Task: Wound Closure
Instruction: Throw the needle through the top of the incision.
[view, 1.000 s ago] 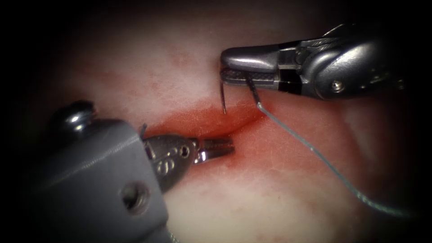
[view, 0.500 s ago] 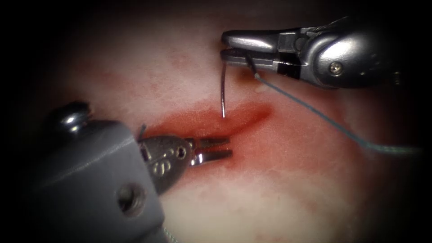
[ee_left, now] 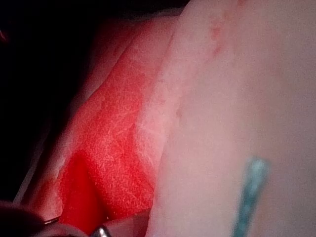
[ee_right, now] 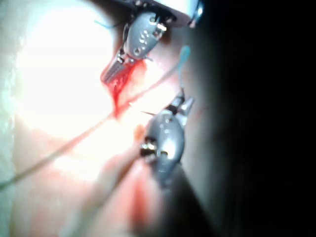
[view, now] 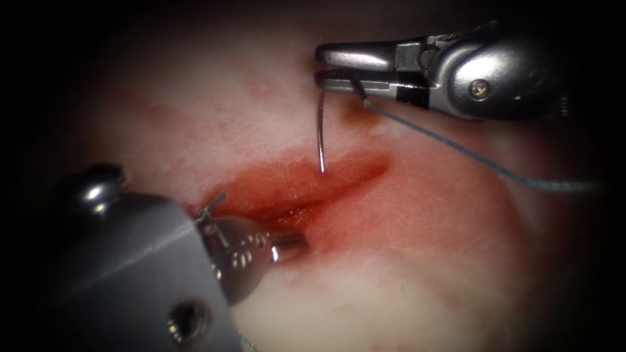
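Nearest, the left end effector (view: 290, 242), its jaws pressed together on tissue, has dropped to the cut's (view: 306, 186) lower lip in the red fluid (view: 274, 179). Beyond, the right end effector (view: 326, 66) pinches the needle (view: 321, 133) near its thread (view: 456, 151) end; its tip hovers over the cut, clear of the tissue (view: 391, 261). Judged, an entry bite is being lined up.

The curved needle (view: 321, 133) hangs from the right tool (view: 321, 67), gripped near its thread end, its tip poised just over the upper lip of the cut (view: 306, 189) — not in the tissue (view: 404, 274). The blue-grey thread (view: 469, 158) trails away rightward across the tissue. The cut is a slanted red slit, wet with red fluid (view: 280, 179) — the left tool (view: 290, 242) rests at its lower-left end, holding the lower lip.
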You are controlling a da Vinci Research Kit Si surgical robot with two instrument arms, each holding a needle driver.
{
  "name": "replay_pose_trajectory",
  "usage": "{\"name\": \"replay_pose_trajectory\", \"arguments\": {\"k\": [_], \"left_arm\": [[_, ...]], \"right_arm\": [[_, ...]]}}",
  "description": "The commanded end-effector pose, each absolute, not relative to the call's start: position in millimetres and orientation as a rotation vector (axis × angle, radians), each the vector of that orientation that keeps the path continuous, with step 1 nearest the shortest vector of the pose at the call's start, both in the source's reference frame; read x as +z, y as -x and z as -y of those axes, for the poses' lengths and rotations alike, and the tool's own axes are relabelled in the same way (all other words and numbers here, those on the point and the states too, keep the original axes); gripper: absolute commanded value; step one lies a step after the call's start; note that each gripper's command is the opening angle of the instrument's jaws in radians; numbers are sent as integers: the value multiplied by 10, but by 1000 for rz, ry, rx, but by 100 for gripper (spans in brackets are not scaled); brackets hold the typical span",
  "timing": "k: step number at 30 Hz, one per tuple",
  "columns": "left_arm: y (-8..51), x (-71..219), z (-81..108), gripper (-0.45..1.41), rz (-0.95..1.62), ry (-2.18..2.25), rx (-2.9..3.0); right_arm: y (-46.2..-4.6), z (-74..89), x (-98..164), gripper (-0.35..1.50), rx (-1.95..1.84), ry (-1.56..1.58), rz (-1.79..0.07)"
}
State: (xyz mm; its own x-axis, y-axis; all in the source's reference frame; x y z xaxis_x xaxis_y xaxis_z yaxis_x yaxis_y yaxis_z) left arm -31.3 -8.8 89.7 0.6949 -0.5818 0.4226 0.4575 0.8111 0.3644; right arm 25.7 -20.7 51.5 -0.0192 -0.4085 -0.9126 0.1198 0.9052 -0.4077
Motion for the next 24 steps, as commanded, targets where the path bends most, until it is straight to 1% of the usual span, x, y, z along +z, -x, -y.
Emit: {"name": "replay_pose_trajectory", "arguments": {"k": [1,3,6,9,12,14,24], "left_arm": [[316,897,76,-23,555,-232,-585],[316,898,74,-18,555,-232,-584],[314,901,71,-18,552,-233,-582],[313,903,68,2,555,-234,-580],[313,903,67,2,567,-234,-580],[313,903,68,-3,570,-234,-582],[315,902,67,-3,573,-235,-584]], "right_arm": [[-269,200,511,-35,-417,227,-1544],[-269,200,512,-35,-410,216,-1546],[-269,201,513,-35,-406,205,-1550],[-269,201,514,-35,-389,187,-1552],[-269,201,514,-35,-375,174,-1552],[-269,201,514,-35,-356,155,-1553],[-269,202,517,-35,-276,75,-1556]]}}
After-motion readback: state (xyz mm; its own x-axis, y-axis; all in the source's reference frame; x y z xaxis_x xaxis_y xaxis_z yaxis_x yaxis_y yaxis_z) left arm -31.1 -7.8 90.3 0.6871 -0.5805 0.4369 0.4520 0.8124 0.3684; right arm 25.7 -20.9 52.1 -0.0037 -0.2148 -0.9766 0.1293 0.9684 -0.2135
